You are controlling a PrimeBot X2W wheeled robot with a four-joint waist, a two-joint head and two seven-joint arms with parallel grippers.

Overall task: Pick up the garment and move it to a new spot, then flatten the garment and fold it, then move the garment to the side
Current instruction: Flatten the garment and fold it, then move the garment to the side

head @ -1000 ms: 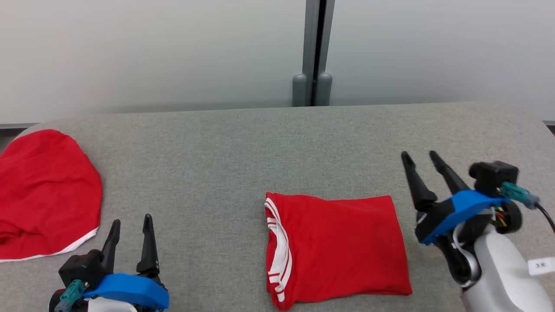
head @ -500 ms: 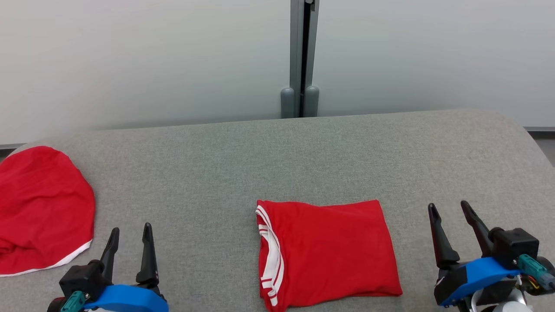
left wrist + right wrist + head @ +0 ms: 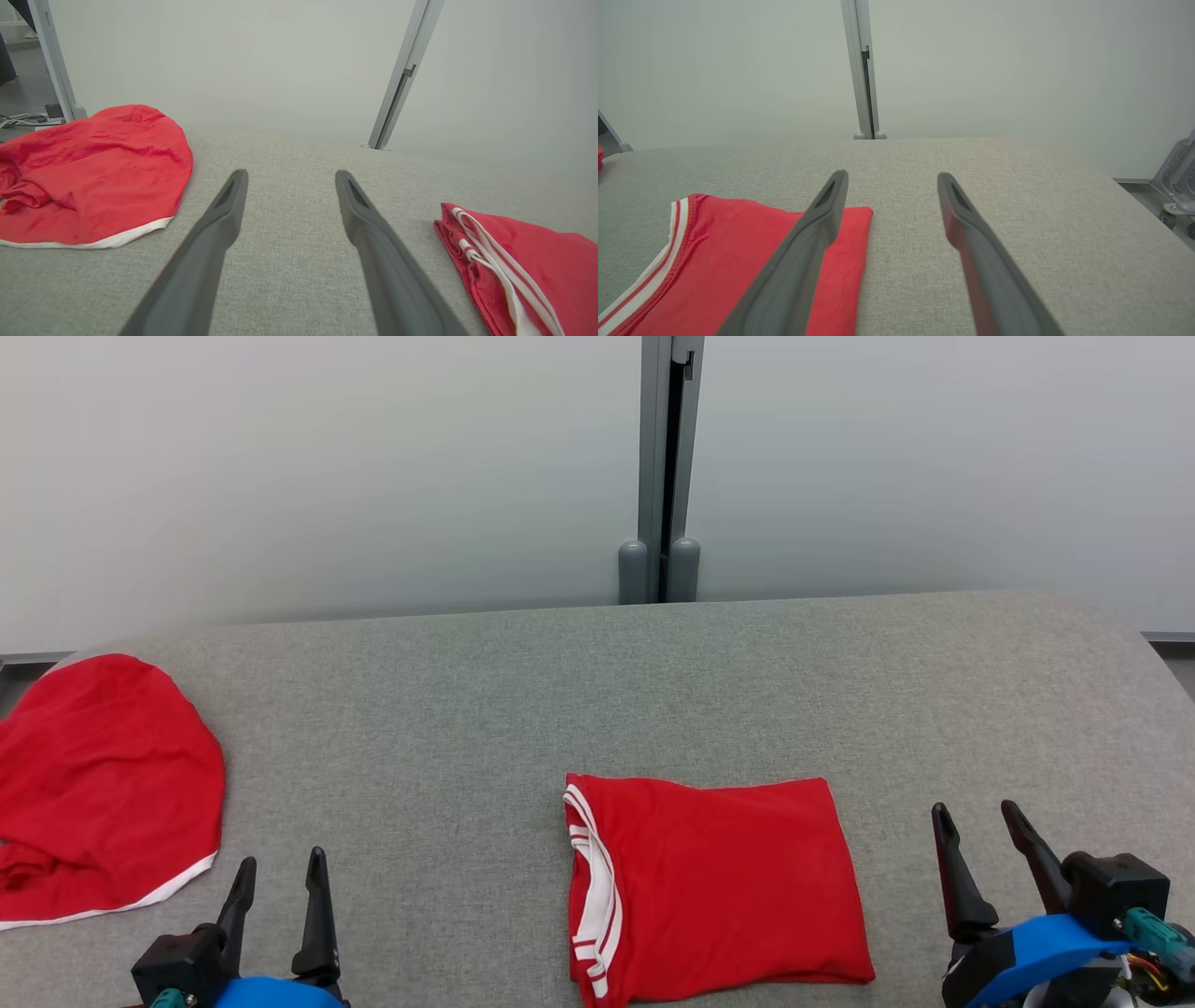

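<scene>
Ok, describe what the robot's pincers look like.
The left pincer and right pincer match: two long, dark, tapering fingers each, with a slot near the tip, on a black base under a blue cover. Each carries a teal connector; thin coloured wires run beside the right one.

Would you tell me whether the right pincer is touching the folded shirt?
Apart. The head view shows grey table between the right pincer and the folded shirt.

The left gripper [image 3: 282, 861] sits low at the robot's left, its two dark fingers [image 3: 318, 905] parted and pointing forward. The right gripper [image 3: 974, 810] sits low opposite, fingers likewise spread, leaning slightly left.
</scene>
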